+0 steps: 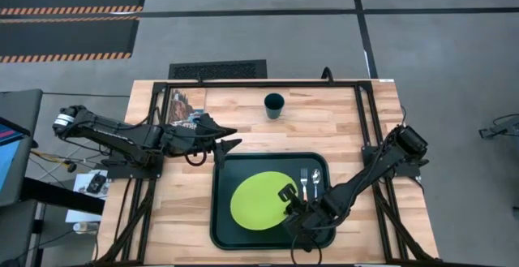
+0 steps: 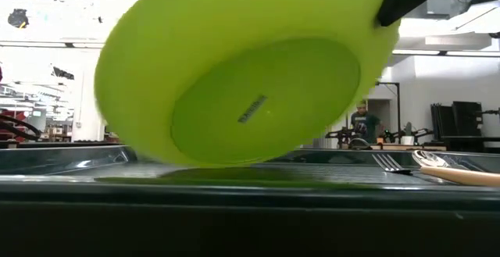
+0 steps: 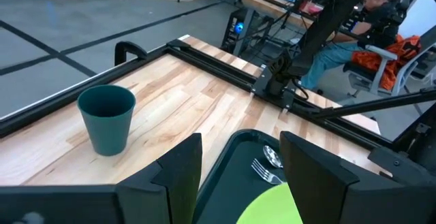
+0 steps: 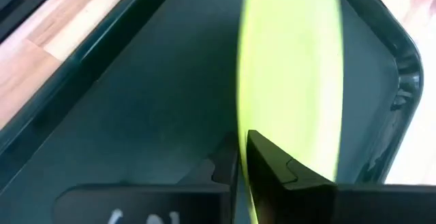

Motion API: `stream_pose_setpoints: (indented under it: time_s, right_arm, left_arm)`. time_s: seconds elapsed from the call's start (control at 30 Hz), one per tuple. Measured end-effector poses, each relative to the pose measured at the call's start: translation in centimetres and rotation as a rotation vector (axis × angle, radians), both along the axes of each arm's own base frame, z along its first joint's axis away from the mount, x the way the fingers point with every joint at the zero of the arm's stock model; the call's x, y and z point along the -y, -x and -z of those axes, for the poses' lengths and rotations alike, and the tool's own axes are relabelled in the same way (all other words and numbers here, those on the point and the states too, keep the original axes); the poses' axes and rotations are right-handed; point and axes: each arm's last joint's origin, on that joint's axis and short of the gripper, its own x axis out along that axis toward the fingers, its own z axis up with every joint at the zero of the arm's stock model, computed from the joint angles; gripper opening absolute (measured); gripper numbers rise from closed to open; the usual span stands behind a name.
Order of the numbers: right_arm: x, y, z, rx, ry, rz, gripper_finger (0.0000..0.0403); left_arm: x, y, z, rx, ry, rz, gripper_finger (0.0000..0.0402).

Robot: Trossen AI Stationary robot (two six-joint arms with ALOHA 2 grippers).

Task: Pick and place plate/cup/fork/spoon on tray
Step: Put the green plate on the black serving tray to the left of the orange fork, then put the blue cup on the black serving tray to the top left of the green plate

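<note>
The right end effector [image 1: 289, 203] is clamped on the rim of the plate [image 1: 259, 200], one finger on each face of the edge, as the right wrist view shows with the lime-green rim running edge-on between the dark fingers. The plate hangs tilted over the tray [image 1: 223, 226]: in the low view its underside faces the camera, its lower edge close to or just touching the tray floor while the gripped side is raised. Just beside the plate, the fork [image 1: 305, 182] and the spoon [image 1: 315, 180] already lie side by side in the tray's right part, so those two look done. The plate is partway placed, judged from its tilt, and wants lowering flat and releasing. The cup [image 1: 274, 105] stands upright on the bare worktop [image 1: 324, 125] beyond the tray's far edge, well apart from it, and is the one item not yet brought over. The right arm reaches in from the worktop's right side, stretched diagonally and low across the tray's near right corner. The left end effector [image 1: 228, 139] hovers with its fingers spread and holding nothing, above the tray's far left corner, its arm extended from the left and aimed rightward across the tray's far side.
</note>
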Motion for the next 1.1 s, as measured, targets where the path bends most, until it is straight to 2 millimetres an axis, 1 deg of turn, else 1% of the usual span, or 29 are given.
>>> stream_pose_setpoints:
  time_s: [0.3, 0.53, 0.6, 0.7, 0.83, 0.97, 1.1]
  right_arm:
    - [0.0, -0.4, -0.1, -0.018, -0.087, -0.03, 0.0098]
    - [-0.1, -0.9, -0.4, 0.026, -0.131, -0.033, 0.014]
    - [-0.1, -1.0, -0.6, 0.04, -0.163, 0.001, 0.015]
    - [0.6, -1.5, -1.6, 0.079, -0.263, 0.091, 0.0162]
    - [3.5, -1.8, -3.3, 0.088, -0.279, 0.173, 0.0177]
    - [8.1, -1.8, -5.5, 0.101, -0.273, 0.286, 0.0188]
    - [13.7, -1.9, -7.0, 0.125, -0.251, 0.42, 0.0192]
  left_arm:
    - [0.0, 0.0, 0.0, 0.0, 0.0, -0.001, 0.0184]
    - [0.0, 0.0, 0.0, -0.004, -0.001, -0.001, 0.0184]
    - [0.0, 0.0, 0.1, -0.012, -0.002, -0.001, 0.0184]
    - [0.0, 0.1, 0.2, -0.017, 0.017, -0.008, 0.0184]
    - [-0.1, 0.1, 0.3, -0.017, 0.014, -0.039, 0.0184]
    - [-0.3, 0.2, 0.5, -0.03, 0.035, -0.083, 0.0184]
    - [-1.1, 0.4, 1.3, -0.107, 0.082, -0.102, 0.0184]
